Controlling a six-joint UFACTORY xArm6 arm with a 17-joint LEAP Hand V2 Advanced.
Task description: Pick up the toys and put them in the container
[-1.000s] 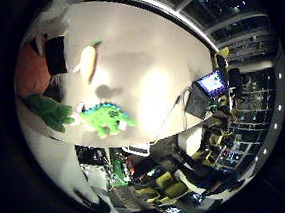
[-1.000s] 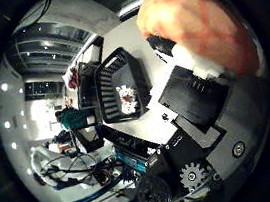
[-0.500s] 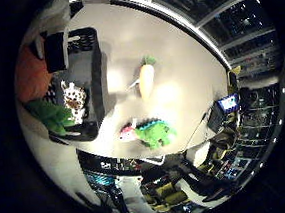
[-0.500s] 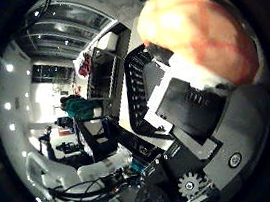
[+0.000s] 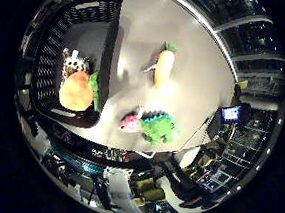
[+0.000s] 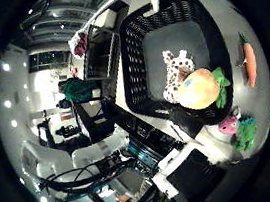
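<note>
A black mesh basket (image 5: 50, 56) stands on the white table (image 5: 193, 52). In it lie a spotted plush toy (image 5: 73, 62) and a round orange plush with green leaves (image 5: 76, 92), side by side. A carrot toy (image 5: 163, 65) and a green dinosaur with a pink head (image 5: 154, 126) lie on the table beside the basket. The right thumb side palm view shows the basket (image 6: 143, 49) from above with the spotted toy (image 6: 178, 70) and the orange plush (image 6: 199, 89) inside. My hand (image 6: 198, 175) is above the basket, fingers spread at the view's edges, holding nothing.
The table edge runs close past the dinosaur (image 6: 238, 127) and the basket. Beyond it are desks, chairs and a lit monitor (image 5: 230, 112). A second dark tray (image 6: 99, 61) sits beyond the basket. Bare table lies around the carrot (image 6: 249, 60).
The orange plush was held against my palm and now lies in the basket beside the spotted toy. My fingers have opened, and the view has moved over the basket.
</note>
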